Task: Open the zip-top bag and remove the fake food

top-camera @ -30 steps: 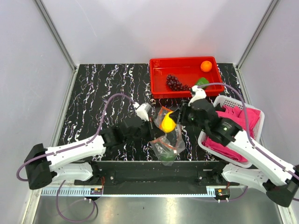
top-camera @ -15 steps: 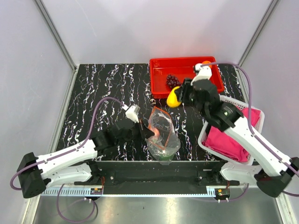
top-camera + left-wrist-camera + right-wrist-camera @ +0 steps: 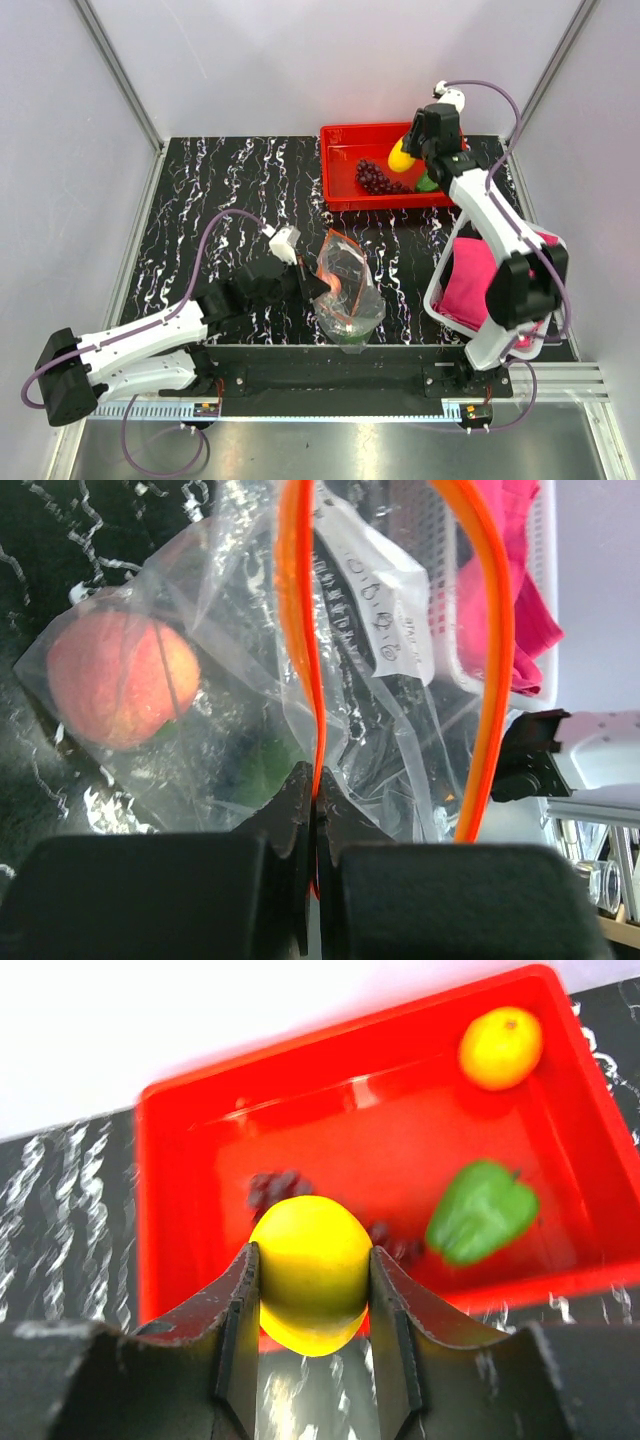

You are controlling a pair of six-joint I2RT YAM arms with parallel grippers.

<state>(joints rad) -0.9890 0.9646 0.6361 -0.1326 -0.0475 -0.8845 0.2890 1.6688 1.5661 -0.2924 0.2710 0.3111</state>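
Note:
The clear zip-top bag [image 3: 347, 288] lies open near the table's front edge, its orange-red zip strip [image 3: 300, 640] spread apart. My left gripper [image 3: 312, 284] is shut on one side of that strip [image 3: 316, 790]. A peach-coloured fruit [image 3: 122, 678] and a green piece [image 3: 262, 770] sit inside the bag. My right gripper [image 3: 408, 155] is shut on the yellow oblong fruit [image 3: 312, 1272] and holds it above the red tray [image 3: 170, 1160]. The orange ball [image 3: 500, 1048], green pepper [image 3: 482, 1212] and dark grape bunch [image 3: 378, 178] lie in the tray.
A white basket [image 3: 440, 290] with pink cloths [image 3: 470, 285] stands at the right, beside the right arm. The red tray [image 3: 335, 190] sits at the back of the black marbled table [image 3: 220, 190]. Grey walls close in both sides.
My right gripper has carried the yellow fruit from over the bag back and to the right, to above the red tray. The bag has settled lower; the left gripper keeps its hold.

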